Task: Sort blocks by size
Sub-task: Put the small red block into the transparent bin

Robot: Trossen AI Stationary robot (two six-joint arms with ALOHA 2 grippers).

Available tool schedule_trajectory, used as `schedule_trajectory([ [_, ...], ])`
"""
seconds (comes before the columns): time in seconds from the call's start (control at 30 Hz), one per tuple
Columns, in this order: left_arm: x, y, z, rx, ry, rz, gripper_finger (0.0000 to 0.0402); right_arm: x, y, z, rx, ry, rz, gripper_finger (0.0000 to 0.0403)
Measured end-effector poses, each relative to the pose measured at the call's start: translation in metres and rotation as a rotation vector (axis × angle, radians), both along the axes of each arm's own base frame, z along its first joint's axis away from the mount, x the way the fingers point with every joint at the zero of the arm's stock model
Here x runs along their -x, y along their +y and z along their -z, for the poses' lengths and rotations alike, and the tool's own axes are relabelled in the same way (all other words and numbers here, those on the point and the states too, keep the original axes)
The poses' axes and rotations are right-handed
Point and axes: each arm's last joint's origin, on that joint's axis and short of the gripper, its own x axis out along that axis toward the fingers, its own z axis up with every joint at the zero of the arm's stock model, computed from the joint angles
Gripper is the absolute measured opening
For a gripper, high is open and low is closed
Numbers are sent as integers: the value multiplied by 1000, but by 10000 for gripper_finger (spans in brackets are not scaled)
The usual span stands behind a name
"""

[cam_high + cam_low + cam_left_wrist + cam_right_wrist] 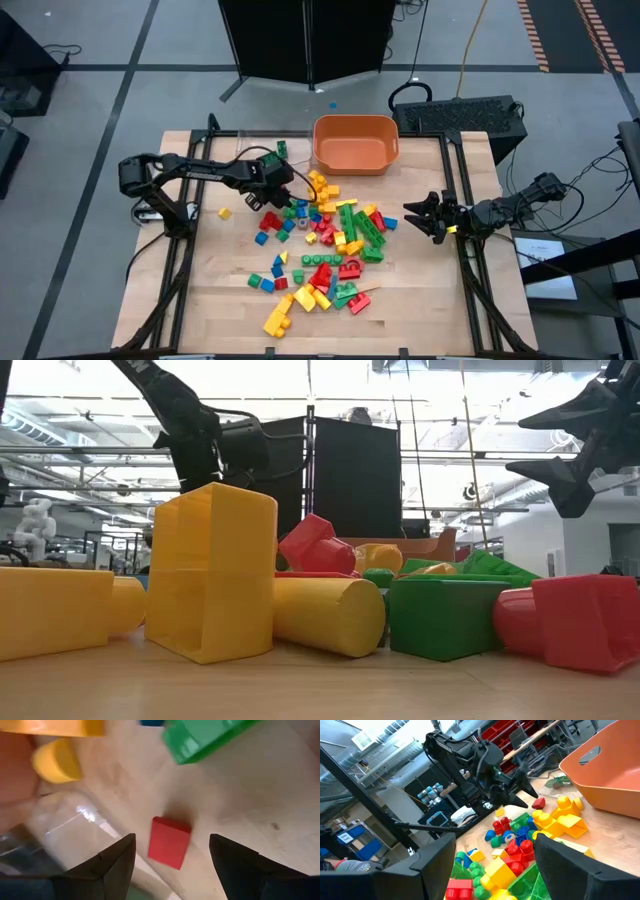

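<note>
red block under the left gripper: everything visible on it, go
The small red block is a flat-faced, matte plastic piece with a rectangular outline; no studs show on the face in view. It lies flat on the wooden table, slightly askew, right at the edge of the clear plastic tray. It sits between the open fingers of the left gripper, which hovers above without touching it. A green block and a yellow block lie apart from it.

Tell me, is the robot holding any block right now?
No. The left gripper is open over a red block, not touching it. The right gripper is open and empty at the table's edge.
</note>
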Motion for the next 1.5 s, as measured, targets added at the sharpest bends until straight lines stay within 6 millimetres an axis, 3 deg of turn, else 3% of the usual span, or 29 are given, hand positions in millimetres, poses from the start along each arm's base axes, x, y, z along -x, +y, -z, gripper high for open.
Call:
schedule_trajectory([
  [0.3,-4,2,17,-7,57,-3,255,0,0,0,0,0,1,260],
  [0.87,-1,14,17,-42,66,-29,251,0,0,0,18,3,1,260],
  [0.97,0,14,18,-39,73,-30,225,0,0,0,18,3,2,260],
  [1.23,-2,13,16,13,33,-10,108,0,0,0,3,0,2,260],
  [1.5,-4,8,16,21,20,-72,71,0,0,0,-7,-2,1,260],
])
